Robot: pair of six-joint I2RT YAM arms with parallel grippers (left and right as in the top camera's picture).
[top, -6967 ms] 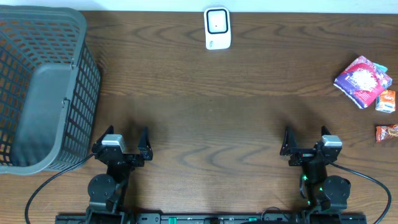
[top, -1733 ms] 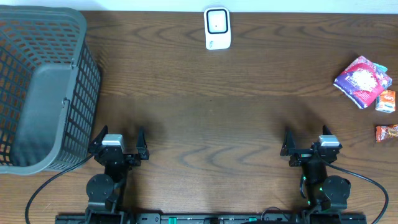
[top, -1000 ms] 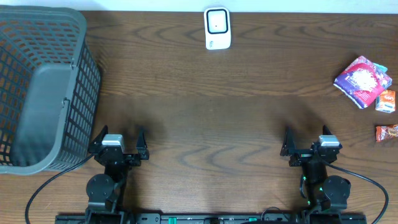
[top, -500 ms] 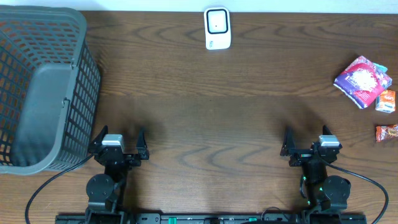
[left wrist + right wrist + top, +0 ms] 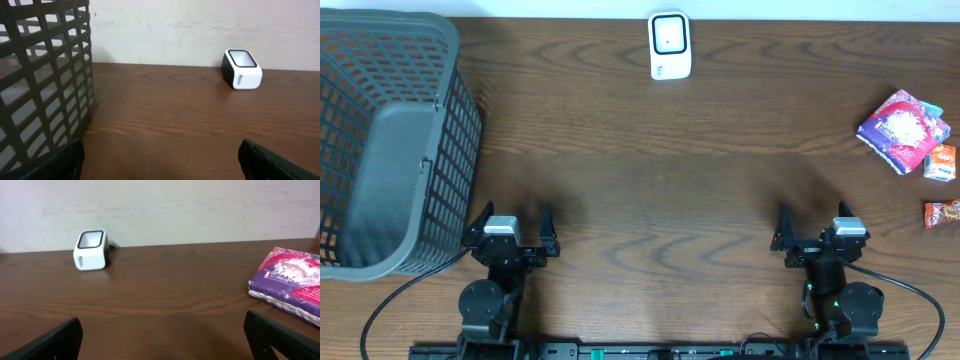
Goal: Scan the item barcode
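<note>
Since the earliest frame we see only the left gripper [image 5: 514,214] nudged a little toward the basket [image 5: 455,120]; over the last second nothing has shifted, and the items are where they were. Both pincers are released: the left gripper's fingers stand wide apart with bare table [image 5: 660,190] between them, and the right gripper [image 5: 811,214] is the same, gripping nothing. Both sit at the near edge of the table, well apart from each other. The barcode scanner [image 5: 670,45] stands at the far edge, about mid-table, white body with a dark window on top; both wrist views pick it up. The purple packet [image 5: 903,129] lies flat at the far right, well away from the right gripper and from the scanner. Two small orange sachets [image 5: 941,162] lie on the near side of it, one just beside it, the other [image 5: 942,213] at the table's right edge. The grey basket fills the left end, next to the left gripper.
</note>
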